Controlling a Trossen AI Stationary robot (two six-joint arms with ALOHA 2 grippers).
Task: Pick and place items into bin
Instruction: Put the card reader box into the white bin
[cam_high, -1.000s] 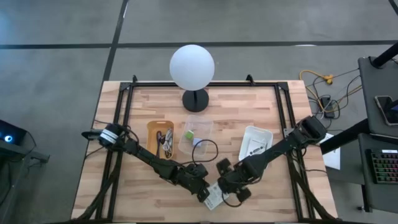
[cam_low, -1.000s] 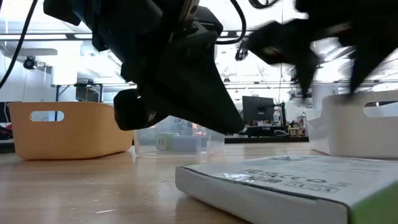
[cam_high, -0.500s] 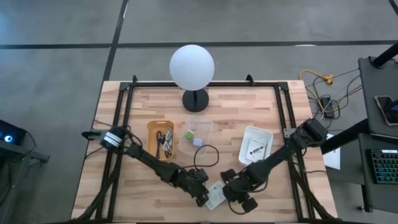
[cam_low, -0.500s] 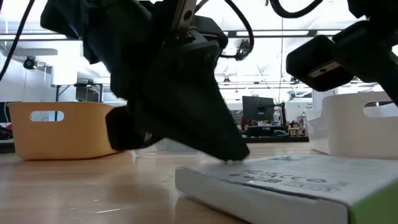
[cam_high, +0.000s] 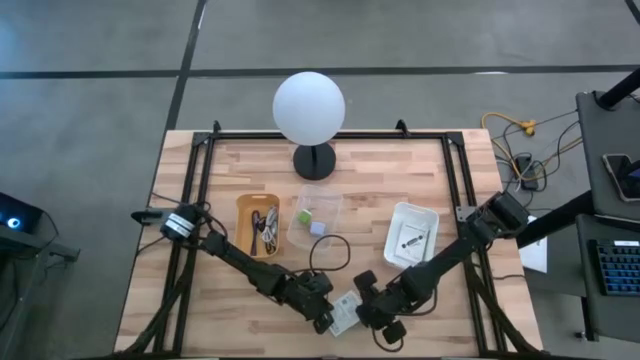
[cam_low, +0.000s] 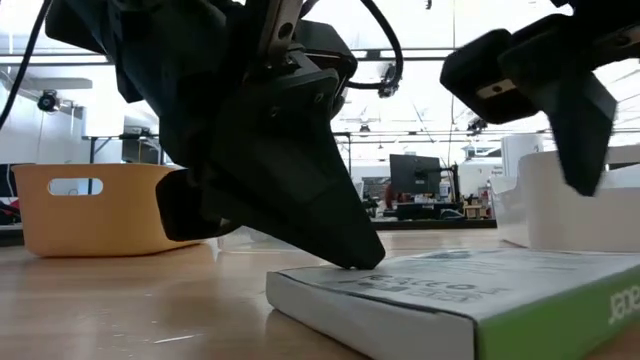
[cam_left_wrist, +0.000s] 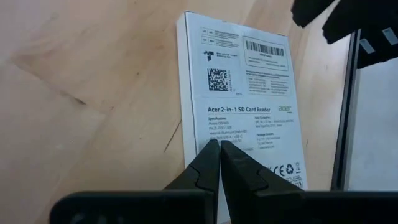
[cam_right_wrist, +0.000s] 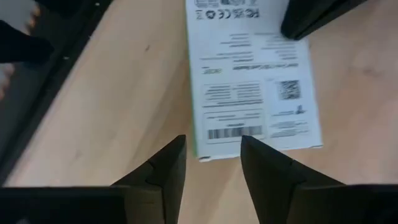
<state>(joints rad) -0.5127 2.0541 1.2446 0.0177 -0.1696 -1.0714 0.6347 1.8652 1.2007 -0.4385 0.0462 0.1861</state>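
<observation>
One Acer SD card reader box (cam_left_wrist: 245, 106) lies flat on the counter (cam_high: 400, 170). Left jaws (cam_left_wrist: 217, 148), closed together, tip-press its face. Right jaws (cam_right_wrist: 211, 146), apart, hover just beside its barcode end.

Robotics laboratory or open-plan test workshop. Evidence: pale butcher-block wooden table (cam_high: 400, 180) edged with a black metal frame, standing on a grey concrete floor (cam_high: 90, 120) marked with dark lines. Two dark jointed robot arms mounted at the table's sides. Beyond the right gripper (cam_high: 384, 322), past the table's edge, a yellow coiled cable (cam_high: 512, 127) on the floor and a black side desk with a keyboard (cam_high: 612, 268). Behind the left gripper (cam_low: 350, 262) in the low view, a large hall with exposed ceiling beams and strip lights (cam_low: 60, 70), dark computer monitors (cam_low: 412, 177) and cluttered workbenches. Sorting bins on the table: orange plastic bin (cam_low: 100, 205), clear plastic bin (cam_high: 314, 216), white plastic bin (cam_high: 411, 231).
</observation>
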